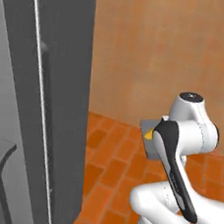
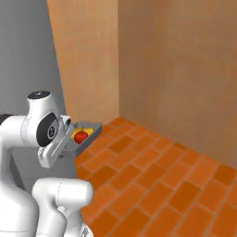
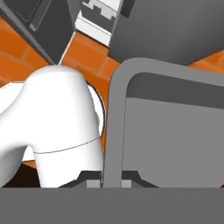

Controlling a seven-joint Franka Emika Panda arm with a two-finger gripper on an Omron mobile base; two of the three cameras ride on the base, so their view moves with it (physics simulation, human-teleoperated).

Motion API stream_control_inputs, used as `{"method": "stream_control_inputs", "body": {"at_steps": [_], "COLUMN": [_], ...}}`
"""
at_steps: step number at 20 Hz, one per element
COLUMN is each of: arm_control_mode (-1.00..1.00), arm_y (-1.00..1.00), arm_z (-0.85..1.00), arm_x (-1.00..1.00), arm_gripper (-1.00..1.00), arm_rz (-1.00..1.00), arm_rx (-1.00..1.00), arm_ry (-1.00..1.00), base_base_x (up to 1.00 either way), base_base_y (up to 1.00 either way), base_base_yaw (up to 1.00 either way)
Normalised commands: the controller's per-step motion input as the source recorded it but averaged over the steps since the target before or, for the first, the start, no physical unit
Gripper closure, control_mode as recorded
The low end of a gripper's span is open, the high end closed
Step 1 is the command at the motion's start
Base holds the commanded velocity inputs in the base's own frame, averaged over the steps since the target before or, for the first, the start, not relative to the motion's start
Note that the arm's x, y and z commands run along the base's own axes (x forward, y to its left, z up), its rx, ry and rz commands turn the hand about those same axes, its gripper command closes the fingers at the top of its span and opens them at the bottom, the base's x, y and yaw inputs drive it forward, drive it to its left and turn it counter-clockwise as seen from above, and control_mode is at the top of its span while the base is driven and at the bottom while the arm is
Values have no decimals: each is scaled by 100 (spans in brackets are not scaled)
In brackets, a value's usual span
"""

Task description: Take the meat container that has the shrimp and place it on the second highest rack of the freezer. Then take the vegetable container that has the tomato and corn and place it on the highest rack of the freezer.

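The vegetable container point(image 2: 90, 140) is a shallow grey tray held in the air beside the arm's upper joints. A red tomato point(image 2: 80, 136) lies in it, with the yellow corn point(image 2: 91, 132) behind. In the left base view the tray point(image 1: 147, 144) peeks out behind the arm, with a tip of the corn point(image 1: 148, 135) showing. In the hand view my gripper point(image 3: 112, 181) is shut on the tray's rim point(image 3: 114, 122), and the tray floor spreads to the right. The freezer's racks and the meat container with the shrimp are out of view.
A tall grey fridge door point(image 1: 53, 77) with a long handle point(image 1: 1, 170) stands close on the left. Orange walls point(image 2: 176, 69) meet in a corner ahead, above an orange brick floor point(image 2: 157, 180). The grey fridge side point(image 2: 28, 55) rises behind the arm.
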Motion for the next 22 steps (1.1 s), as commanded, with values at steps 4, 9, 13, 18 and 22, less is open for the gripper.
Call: {"method": "stream_control_inputs", "body": {"at_steps": [4,9,13,18,22], "arm_control_mode": [100,100,100,100,100], "arm_y": [0,0,0,0,0], "arm_z": [0,0,0,0,0], "arm_x": [0,0,0,0,0], "arm_gripper": [100,100,100,100,100], "arm_rz": [0,0,0,0,0], "arm_rx": [0,0,0,0,0], "arm_ry": [0,0,0,0,0], "base_base_x": [33,-9,-4,-8,-60], "base_base_y": [-34,-15,0,-7,-60], "base_base_yaw": [84,95,100,97,43]}}
